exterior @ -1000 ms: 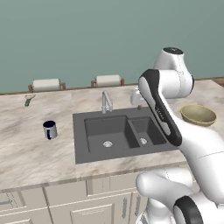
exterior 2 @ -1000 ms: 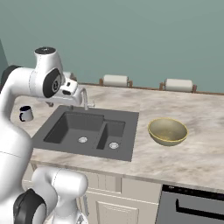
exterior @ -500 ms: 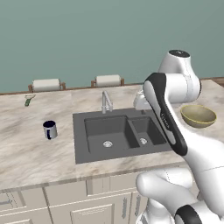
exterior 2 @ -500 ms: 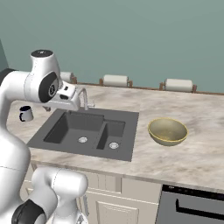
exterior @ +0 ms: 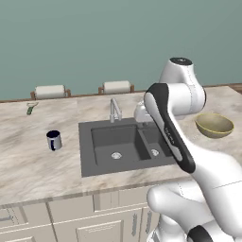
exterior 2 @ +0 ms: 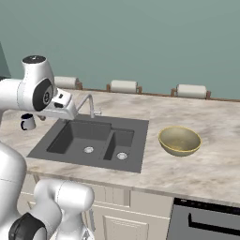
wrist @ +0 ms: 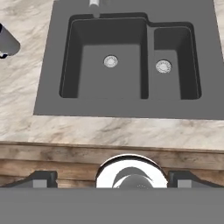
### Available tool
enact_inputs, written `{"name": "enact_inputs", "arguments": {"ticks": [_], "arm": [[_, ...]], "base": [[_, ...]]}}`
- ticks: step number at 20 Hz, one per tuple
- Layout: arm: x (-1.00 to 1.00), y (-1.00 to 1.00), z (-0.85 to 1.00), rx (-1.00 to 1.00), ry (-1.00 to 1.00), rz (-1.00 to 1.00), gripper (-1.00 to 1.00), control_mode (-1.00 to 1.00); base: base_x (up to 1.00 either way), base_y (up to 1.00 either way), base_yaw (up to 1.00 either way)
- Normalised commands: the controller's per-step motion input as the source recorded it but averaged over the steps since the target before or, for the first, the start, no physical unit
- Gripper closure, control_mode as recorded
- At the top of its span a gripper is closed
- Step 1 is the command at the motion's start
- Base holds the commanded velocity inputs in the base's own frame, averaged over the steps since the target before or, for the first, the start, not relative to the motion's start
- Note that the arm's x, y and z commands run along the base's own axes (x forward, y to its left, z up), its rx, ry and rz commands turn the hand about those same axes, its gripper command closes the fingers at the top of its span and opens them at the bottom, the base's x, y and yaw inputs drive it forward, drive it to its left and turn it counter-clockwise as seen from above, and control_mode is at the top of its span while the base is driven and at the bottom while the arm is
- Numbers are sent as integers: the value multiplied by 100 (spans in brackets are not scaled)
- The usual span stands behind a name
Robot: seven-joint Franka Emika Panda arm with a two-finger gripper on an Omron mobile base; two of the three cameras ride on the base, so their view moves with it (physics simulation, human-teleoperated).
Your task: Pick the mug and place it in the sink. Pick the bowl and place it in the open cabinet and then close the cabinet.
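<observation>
The dark mug (exterior: 54, 140) stands upright on the marble counter left of the sink (exterior: 123, 163); it also sits at the left edge of the right base view, mug (exterior 2: 27, 122), and at the top left of the hand view, mug (wrist: 6, 43). The olive-tan bowl (exterior: 214, 125) rests on the counter right of the sink; from the other side the bowl (exterior 2: 180, 140) looks empty. My gripper (wrist: 113, 180) hangs open high over the sink's front edge, looking down into both empty basins of the sink (wrist: 48, 87). Its hand (exterior 2: 63, 105) appears beside the faucet. The cabinet is in view.
A chrome faucet (exterior: 113, 109) rises behind the sink. Pale rolls on wooden holders (exterior: 49, 91) line the back wall. A small green tool (exterior: 31, 108) lies at the far left of the counter. A black appliance front (exterior 2: 206, 225) sits below the counter at right.
The arm has swung a little to the left, carrying the hand from over the small basin toward the faucet. The jaws stay wide apart. Mug and bowl have not moved.
</observation>
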Motion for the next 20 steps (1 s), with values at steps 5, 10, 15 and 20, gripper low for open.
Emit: {"name": "enact_inputs", "arguments": {"ticks": [5, 10, 15, 20], "arm": [[0, 90, -20, 0, 0, -1, -100, -100], [5, 40, -13, 0, 2, -1, -100, 100], [0, 0, 0, 0, 0, 0, -100, 100], [0, 0, 0, 0, 0, 0, -100, 100]], "base": [[0, 0, 0], [13, 57, -2], [23, 73, -2], [14, 39, 0]]}}
